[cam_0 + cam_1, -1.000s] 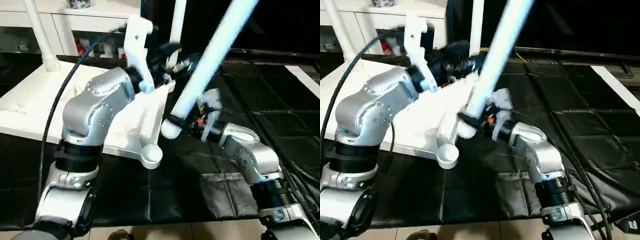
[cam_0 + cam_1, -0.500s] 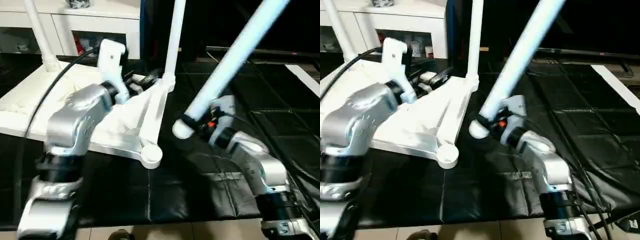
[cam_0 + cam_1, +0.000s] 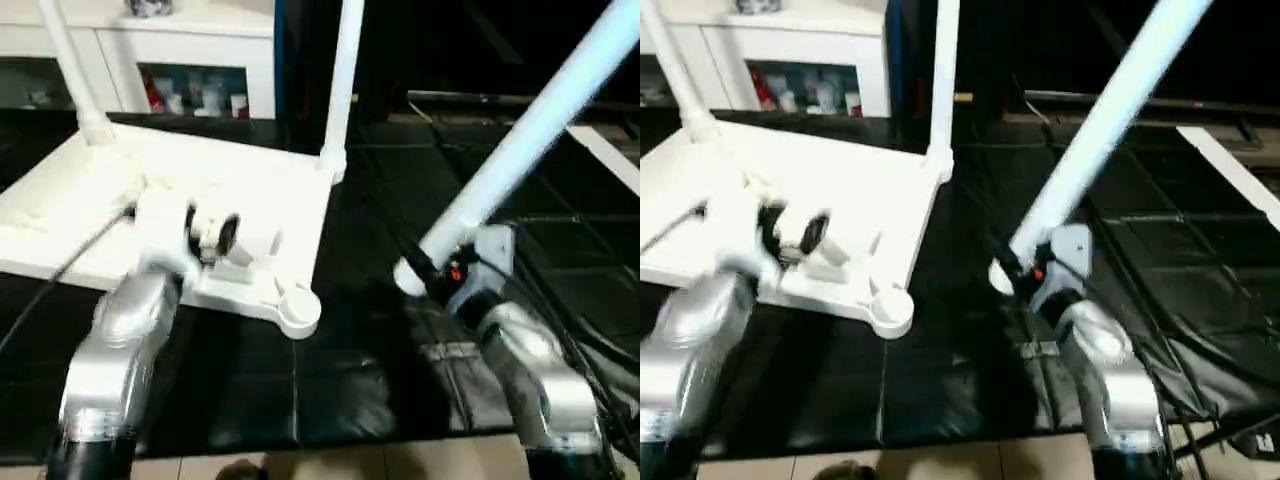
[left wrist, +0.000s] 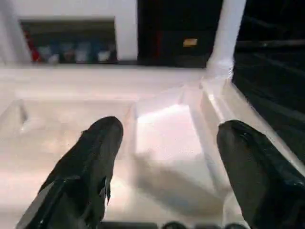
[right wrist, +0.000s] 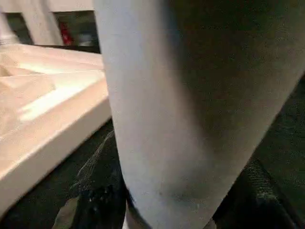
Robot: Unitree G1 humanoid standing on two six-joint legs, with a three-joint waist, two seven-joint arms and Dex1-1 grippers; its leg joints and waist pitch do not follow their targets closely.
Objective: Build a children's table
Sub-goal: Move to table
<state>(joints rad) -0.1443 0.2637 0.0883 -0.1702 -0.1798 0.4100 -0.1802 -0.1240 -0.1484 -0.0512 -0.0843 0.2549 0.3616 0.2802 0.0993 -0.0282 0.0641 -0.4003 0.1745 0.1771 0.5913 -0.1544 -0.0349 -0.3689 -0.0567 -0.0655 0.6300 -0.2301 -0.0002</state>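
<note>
The right gripper (image 3: 425, 275) grasps a white leg (image 3: 530, 130) near its thick end, tilted, ready for the empty near corner socket (image 3: 298, 309) of the upside-down table top (image 3: 60, 220); the left gripper (image 4: 162, 157) hangs open over its ribs
</note>
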